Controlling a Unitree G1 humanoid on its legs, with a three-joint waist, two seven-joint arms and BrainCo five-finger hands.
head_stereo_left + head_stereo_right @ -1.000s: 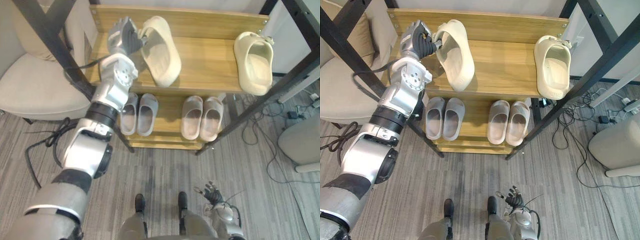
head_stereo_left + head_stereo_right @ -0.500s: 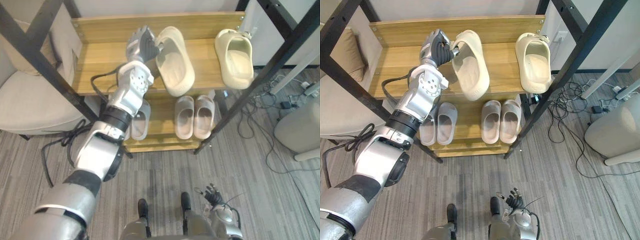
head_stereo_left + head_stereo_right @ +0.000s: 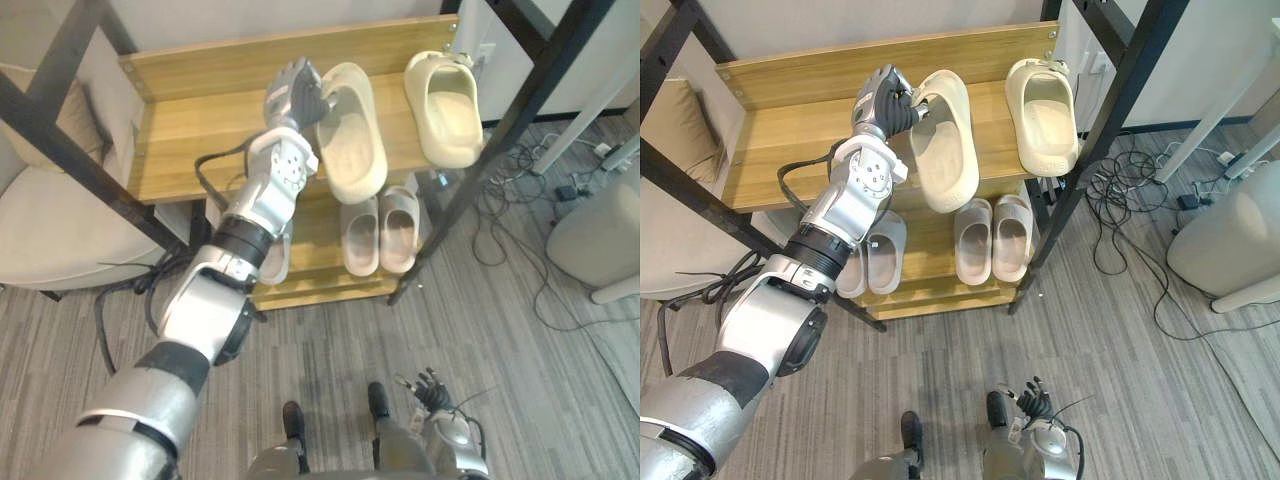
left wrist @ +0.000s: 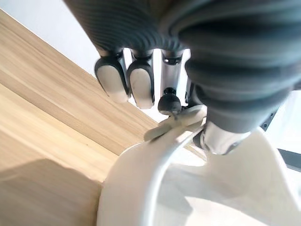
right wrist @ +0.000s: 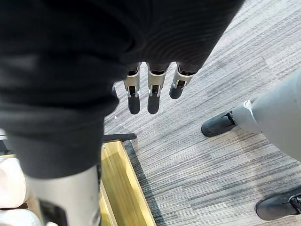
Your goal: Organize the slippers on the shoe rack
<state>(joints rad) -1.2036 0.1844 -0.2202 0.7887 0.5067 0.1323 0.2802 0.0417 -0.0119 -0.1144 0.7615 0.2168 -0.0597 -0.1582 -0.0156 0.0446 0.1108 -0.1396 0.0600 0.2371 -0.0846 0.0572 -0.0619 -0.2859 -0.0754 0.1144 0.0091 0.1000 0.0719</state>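
Note:
My left hand (image 3: 296, 98) is shut on the heel rim of a cream slipper (image 3: 355, 140), held over the top shelf (image 3: 200, 130) of the wooden shoe rack, its toe past the front edge. In the left wrist view the fingers (image 4: 134, 82) curl over the slipper's rim (image 4: 155, 155). A second cream slipper (image 3: 441, 95) lies on the same shelf at the right end, a short gap away. My right hand (image 3: 430, 388) hangs low over the floor, fingers (image 5: 149, 89) straight and holding nothing.
The lower shelf carries a grey-beige pair (image 3: 380, 230) and another pair (image 3: 272, 258) partly hidden behind my left arm. Black metal frame bars (image 3: 500, 130) cross both sides. A beige armchair (image 3: 50, 210) stands left. Loose cables (image 3: 520, 190) and a grey rounded object (image 3: 600, 240) lie right.
My left hand has carried the cream slipper rightwards along the top shelf, closing most of the gap to the second cream slipper. The camera has shifted too. The right hand stays put.

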